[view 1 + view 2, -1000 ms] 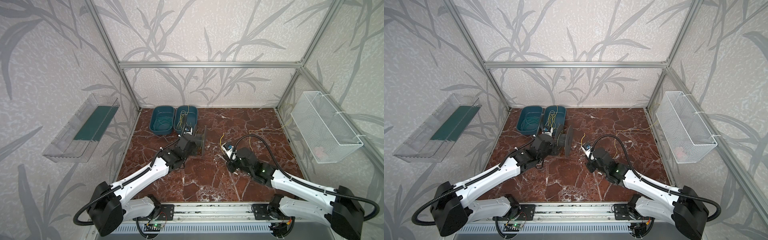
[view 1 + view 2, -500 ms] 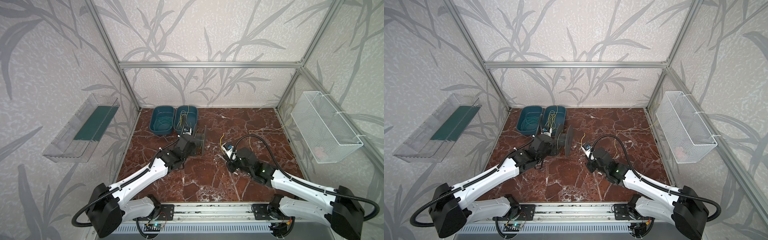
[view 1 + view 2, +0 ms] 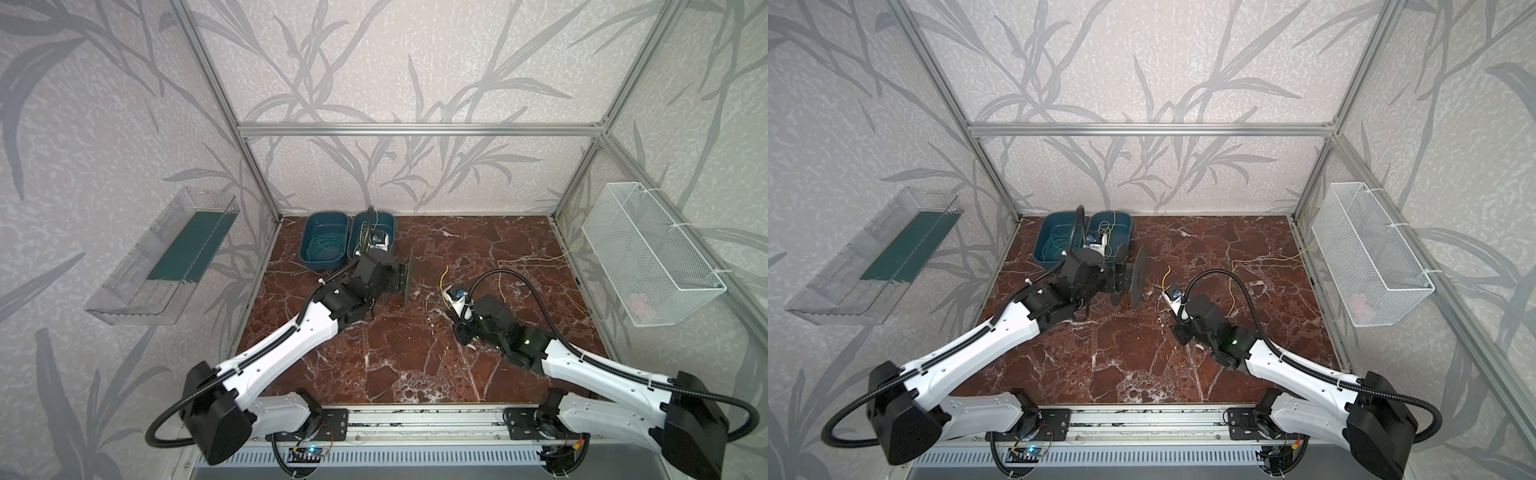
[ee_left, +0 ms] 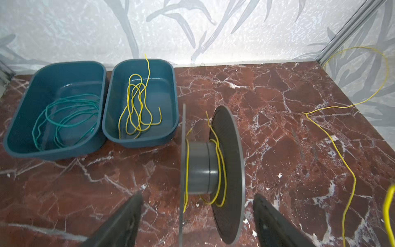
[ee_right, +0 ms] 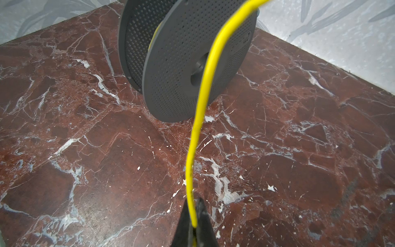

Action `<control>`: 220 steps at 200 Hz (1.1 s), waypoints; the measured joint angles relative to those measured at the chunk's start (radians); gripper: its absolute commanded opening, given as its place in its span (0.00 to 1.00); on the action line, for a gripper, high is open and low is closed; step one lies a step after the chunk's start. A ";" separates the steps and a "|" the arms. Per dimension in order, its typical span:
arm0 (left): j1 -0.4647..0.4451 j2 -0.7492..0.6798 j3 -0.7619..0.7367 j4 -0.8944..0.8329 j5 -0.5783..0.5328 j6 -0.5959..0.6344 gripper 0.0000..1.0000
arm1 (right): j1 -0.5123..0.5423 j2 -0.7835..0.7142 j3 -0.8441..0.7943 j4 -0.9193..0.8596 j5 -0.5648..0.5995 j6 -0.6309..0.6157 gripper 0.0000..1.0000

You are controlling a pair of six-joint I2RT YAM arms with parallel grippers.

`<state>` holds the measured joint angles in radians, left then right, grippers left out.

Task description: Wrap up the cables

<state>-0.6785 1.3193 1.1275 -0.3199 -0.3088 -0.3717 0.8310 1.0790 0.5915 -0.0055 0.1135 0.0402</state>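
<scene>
Same build on both, tbh: smooth white shells were used on the left arm [image 3: 286,347] and right arm [image 3: 602,370], with chunky black housings [image 3: 218,415] at the joints. Black corrugated hoses [image 3: 505,271] were looped off each. A tiny green light [image 3: 527,341] was lit near the right wrist. The left gripper [image 4: 197,194] was fitted with black tapered fingers [image 4: 128,213].

Light: bright, even, diffuse in all views.
Shadows: faint, soft-edged on the counter [image 3: 395,357].
Glare: mild sheen on the counter in the wrist views.
Blur: left claw [image 4: 196,195] smeared; cable [image 5: 203,89] slightly soft near the lens.
Edges: wide-angle stretch in both top views.
</scene>
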 measured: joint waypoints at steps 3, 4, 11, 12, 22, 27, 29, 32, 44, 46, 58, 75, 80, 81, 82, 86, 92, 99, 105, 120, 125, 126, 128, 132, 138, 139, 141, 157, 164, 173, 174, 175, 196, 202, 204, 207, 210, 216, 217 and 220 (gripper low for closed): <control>0.010 0.029 0.018 0.004 0.007 0.006 0.82 | 0.000 0.000 0.000 0.000 0.002 0.000 0.00; 0.012 0.034 0.021 0.003 0.008 0.007 0.80 | 0.000 0.000 0.000 0.000 0.003 0.000 0.00; 0.037 0.091 0.060 0.007 0.023 0.021 0.65 | 0.000 -0.002 0.000 0.000 0.009 0.001 0.00; 0.042 0.101 0.068 0.007 0.023 0.023 0.63 | 0.000 -0.002 0.000 0.000 0.010 0.001 0.00; 0.085 0.200 0.131 0.005 0.039 0.024 0.46 | 0.000 -0.004 0.000 0.000 0.018 0.001 0.00; 0.103 0.248 0.164 -0.006 0.042 0.027 0.43 | 0.000 -0.006 0.000 0.000 0.019 0.000 0.00; 0.107 0.262 0.171 -0.005 0.043 0.029 0.43 | 0.000 -0.008 0.000 0.000 0.021 0.000 0.00; 0.115 0.293 0.187 -0.008 0.045 0.031 0.41 | 0.000 -0.009 0.000 0.000 0.022 0.000 0.00; 0.145 0.367 0.208 -0.009 0.049 0.041 0.37 | 0.000 -0.019 0.000 0.000 0.028 0.000 0.00; 0.148 0.375 0.207 -0.009 0.053 0.039 0.36 | 0.000 -0.020 0.000 0.000 0.029 0.000 0.00; 0.152 0.384 0.198 -0.003 0.069 0.055 0.28 | 0.000 -0.031 0.000 0.001 0.036 0.000 0.00; 0.145 0.377 0.178 -0.001 0.086 0.067 0.20 | 0.000 -0.038 0.000 0.001 0.042 0.000 0.00; 0.143 0.374 0.173 -0.002 0.087 0.072 0.17 | 0.000 -0.039 0.000 0.001 0.043 0.000 0.00; 0.143 0.374 0.172 -0.002 0.089 0.072 0.16 | 0.000 -0.039 0.000 0.001 0.043 0.000 0.00; 0.143 0.373 0.172 -0.002 0.090 0.072 0.15 | 0.000 -0.039 0.000 0.001 0.043 0.000 0.00; 0.142 0.371 0.169 -0.002 0.091 0.078 0.12 | 0.000 -0.039 0.000 0.001 0.044 0.000 0.00; 0.142 0.365 0.163 -0.001 0.093 0.083 0.11 | 0.000 -0.038 0.000 0.001 0.044 0.000 0.00; 0.140 0.356 0.154 -0.001 0.093 0.085 0.10 | 0.000 -0.038 0.000 0.001 0.044 0.000 0.00; 0.138 0.343 0.143 0.000 0.095 0.086 0.08 | 0.000 -0.039 0.000 0.001 0.044 0.000 0.00; 0.136 0.307 0.116 -0.006 0.102 0.086 0.02 | 0.000 -0.038 0.000 0.002 0.043 0.000 0.00; 0.134 0.296 0.107 -0.011 0.108 0.085 0.00 | 0.000 -0.038 0.000 0.002 0.043 0.000 0.00; 0.134 0.293 0.105 -0.013 0.109 0.082 0.00 | 0.000 -0.039 0.000 0.001 0.043 0.000 0.00; 0.134 0.286 0.100 -0.015 0.111 0.084 0.00 | 0.000 -0.039 0.000 0.001 0.043 0.000 0.00; 0.134 0.277 0.094 -0.020 0.115 0.084 0.00 | 0.000 -0.039 0.000 0.001 0.043 0.000 0.00; 0.132 0.262 0.085 -0.028 0.119 0.082 0.00 | 0.000 -0.039 0.000 0.001 0.043 0.000 0.00; 0.132 0.261 0.084 -0.029 0.119 0.082 0.00 | 0.000 -0.038 0.000 0.001 0.043 0.000 0.00; 0.130 0.255 0.082 -0.031 0.121 0.082 0.00 | 0.000 -0.039 0.000 0.001 0.043 0.000 0.00; 0.117 0.213 0.063 -0.045 0.132 0.079 0.00 | 0.000 -0.039 0.000 0.001 0.043 0.000 0.00; 0.109 0.191 0.053 -0.050 0.136 0.074 0.00 | 0.000 -0.038 0.000 0.001 0.043 0.000 0.00; 0.098 0.159 0.036 -0.053 0.140 0.065 0.00 | 0.000 -0.039 0.000 0.001 0.043 0.000 0.00; 0.097 0.156 0.034 -0.054 0.140 0.064 0.00 | 0.000 -0.039 0.000 0.001 0.043 0.000 0.00; 0.095 0.150 0.031 -0.054 0.140 0.061 0.00 | 0.000 -0.039 0.000 0.001 0.042 0.000 0.00; 0.075 0.056 -0.036 -0.056 0.124 0.027 0.00 | 0.000 -0.038 0.000 0.001 0.034 0.000 0.00; 0.071 0.027 -0.058 -0.064 0.113 0.018 0.00 | -0.001 -0.038 0.000 0.002 0.031 0.000 0.00; 0.070 0.019 -0.065 -0.067 0.108 0.016 0.00 | -0.001 -0.039 0.000 0.002 0.029 0.000 0.00; 0.070 0.008 -0.074 -0.071 0.101 0.011 0.00 | -0.001 -0.039 0.000 0.002 0.027 0.000 0.00; 0.070 -0.007 -0.085 -0.077 0.090 0.007 0.00 | -0.001 -0.038 0.000 0.002 0.025 0.000 0.00; 0.071 -0.029 -0.103 -0.087 0.071 -0.001 0.00 | -0.001 -0.038 0.000 0.002 0.021 0.000 0.00; 0.072 -0.031 -0.105 -0.088 0.069 -0.002 0.00 | -0.001 -0.038 0.000 0.002 0.020 0.000 0.00; 0.073 -0.040 -0.113 -0.094 0.060 -0.005 0.00 | -0.001 -0.038 0.000 0.002 0.017 0.000 0.00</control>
<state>-0.6056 1.2797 1.0149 -0.4137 -0.2489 -0.3771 0.8299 1.0412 0.5911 -0.0040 0.1303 0.0406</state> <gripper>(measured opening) 0.053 0.051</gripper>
